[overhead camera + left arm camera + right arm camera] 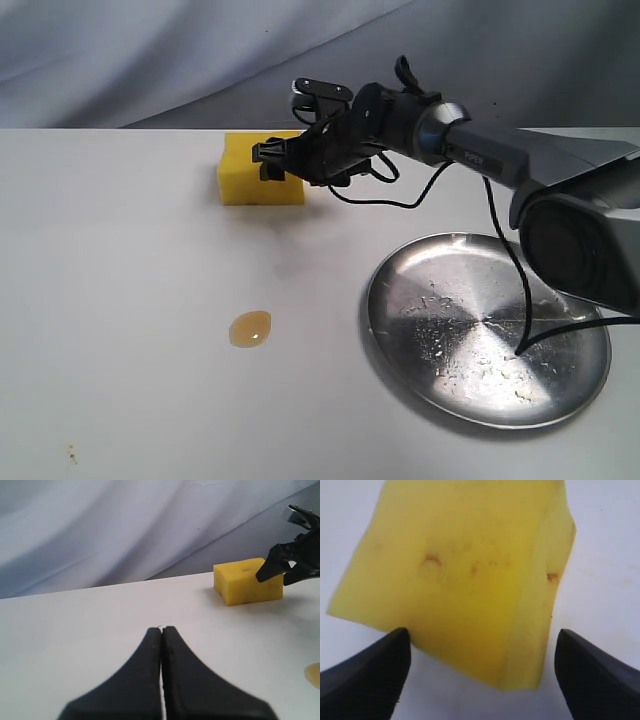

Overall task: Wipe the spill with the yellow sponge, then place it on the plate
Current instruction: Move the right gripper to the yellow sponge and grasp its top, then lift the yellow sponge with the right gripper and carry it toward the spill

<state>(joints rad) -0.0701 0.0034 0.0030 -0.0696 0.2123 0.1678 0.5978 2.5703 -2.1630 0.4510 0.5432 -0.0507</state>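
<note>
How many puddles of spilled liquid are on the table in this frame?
1. The spill lies on the table left of the plate, nearer the camera than the yellow sponge. The arm hides a little table, so another could be missed.

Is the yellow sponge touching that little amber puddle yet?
Apart. The exterior view shows bare white table between the yellow sponge and the spill.

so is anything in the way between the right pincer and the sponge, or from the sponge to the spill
Nothing visible. The right pincer is open right at the yellow sponge, with nothing between them. From the sponge to the spill there is only bare table; the plate lies off to the side.
</note>
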